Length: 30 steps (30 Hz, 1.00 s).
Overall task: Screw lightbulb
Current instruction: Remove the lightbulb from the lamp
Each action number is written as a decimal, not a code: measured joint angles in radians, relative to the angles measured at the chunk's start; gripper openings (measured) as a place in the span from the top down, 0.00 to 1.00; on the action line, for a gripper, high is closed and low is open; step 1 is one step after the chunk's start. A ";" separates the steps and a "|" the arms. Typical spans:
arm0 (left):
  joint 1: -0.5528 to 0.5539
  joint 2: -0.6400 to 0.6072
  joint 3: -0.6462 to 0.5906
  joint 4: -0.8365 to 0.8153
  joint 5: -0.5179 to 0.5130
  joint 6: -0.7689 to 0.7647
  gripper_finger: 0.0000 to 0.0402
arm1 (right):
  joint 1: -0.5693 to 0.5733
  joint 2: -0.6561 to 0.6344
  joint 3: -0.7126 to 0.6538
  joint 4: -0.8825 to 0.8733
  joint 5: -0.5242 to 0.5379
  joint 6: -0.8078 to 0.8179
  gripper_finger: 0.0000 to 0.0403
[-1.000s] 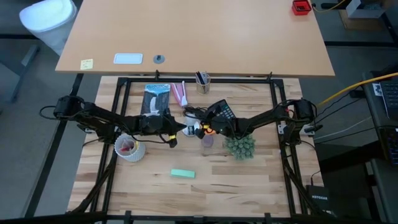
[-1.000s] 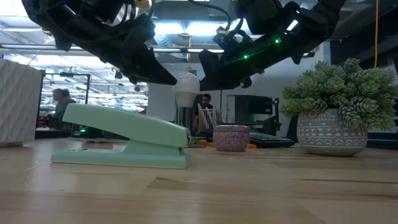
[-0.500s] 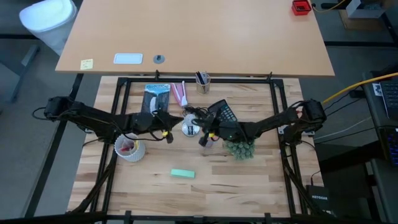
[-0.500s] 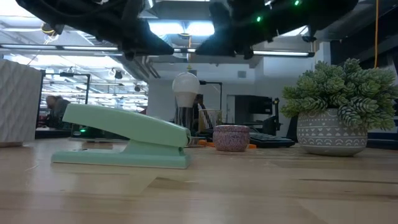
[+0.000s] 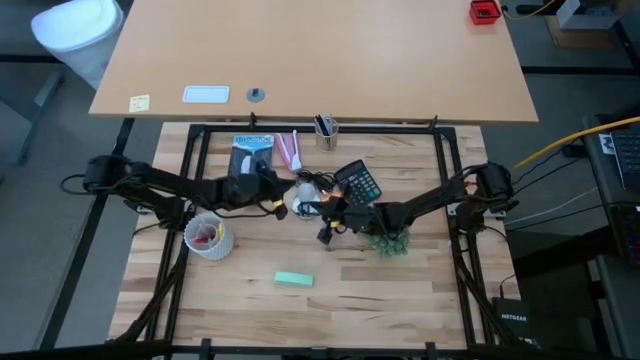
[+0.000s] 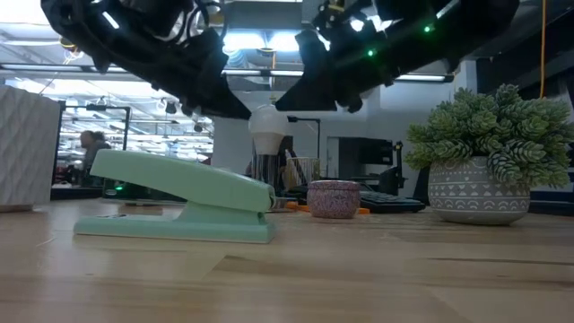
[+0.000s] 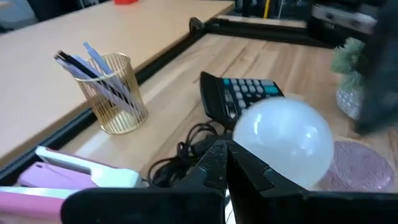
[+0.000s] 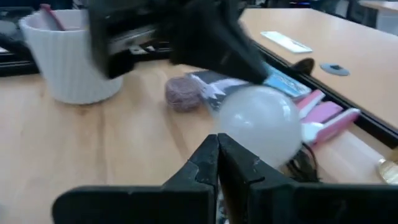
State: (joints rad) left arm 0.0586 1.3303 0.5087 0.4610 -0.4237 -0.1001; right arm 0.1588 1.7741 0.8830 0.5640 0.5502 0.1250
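The frosted-white lightbulb (image 5: 300,207) stands upright near the table's middle, its narrow base down in a dark holder with black cords around it. It also shows in the low view (image 6: 267,121). My left gripper (image 5: 284,207) is shut at the bulb's left side. My right gripper (image 5: 318,207) is shut at its right side. In the left wrist view the bulb (image 7: 286,143) sits just past my shut left gripper (image 7: 227,149). In the right wrist view the bulb (image 8: 258,124) sits just past my shut right gripper (image 8: 217,146). My left gripper meets the bulb's round glass, upper left side (image 6: 254,117), with the tips of its shut fingers, slanting down from the table's left. The bulb stays upright in its holder. My right gripper meets the glass's upper right side (image 6: 280,114) with its shut fingertips, slanting down from the right.
A black calculator (image 5: 358,183) and a gold pen holder (image 5: 326,130) lie behind the bulb. A purple tin (image 6: 333,198) and a potted plant (image 5: 388,238) stand to its right. A white cup (image 5: 208,236) stands to the left, and a mint stapler (image 5: 293,279) lies nearer.
Both grippers rose off the bulb and drew apart, then came back down against its two sides. The bulb has stayed upright in place.
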 joint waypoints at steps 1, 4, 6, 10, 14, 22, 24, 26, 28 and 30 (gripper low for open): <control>-0.003 0.005 0.000 0.000 0.002 -0.003 1.00 | -0.007 0.000 0.000 0.002 0.002 0.003 0.97; -0.020 0.008 0.000 0.001 0.002 -0.003 1.00 | -0.026 -0.001 0.000 0.002 0.005 0.003 0.97; -0.034 0.009 0.000 0.000 0.001 -0.004 1.00 | -0.038 -0.001 0.000 -0.007 0.005 0.004 0.97; -0.060 0.009 0.000 -0.005 -0.009 -0.009 1.00 | -0.053 -0.002 0.001 -0.032 0.005 0.028 0.97; -0.082 0.009 0.000 -0.011 -0.013 -0.033 1.00 | -0.061 -0.003 0.001 -0.042 0.036 0.033 0.97; -0.123 0.009 0.000 -0.009 0.010 -0.057 1.00 | -0.069 -0.001 0.001 -0.046 0.068 0.028 0.97; -0.129 0.009 0.000 -0.002 0.009 -0.057 1.00 | -0.070 -0.001 0.001 -0.045 0.068 0.026 0.97; -0.132 0.009 0.000 0.013 0.008 -0.054 1.00 | -0.071 -0.001 0.001 -0.045 0.070 0.010 0.97; -0.132 0.009 0.000 0.037 0.007 -0.047 1.00 | -0.068 -0.003 0.001 -0.045 0.077 -0.024 0.97; -0.131 0.008 -0.001 0.089 0.004 -0.024 1.00 | -0.067 -0.015 0.000 -0.045 0.077 -0.047 0.97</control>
State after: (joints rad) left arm -0.0728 1.3386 0.5081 0.5498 -0.4193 -0.1244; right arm 0.0914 1.7591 0.8833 0.5191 0.6273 0.0779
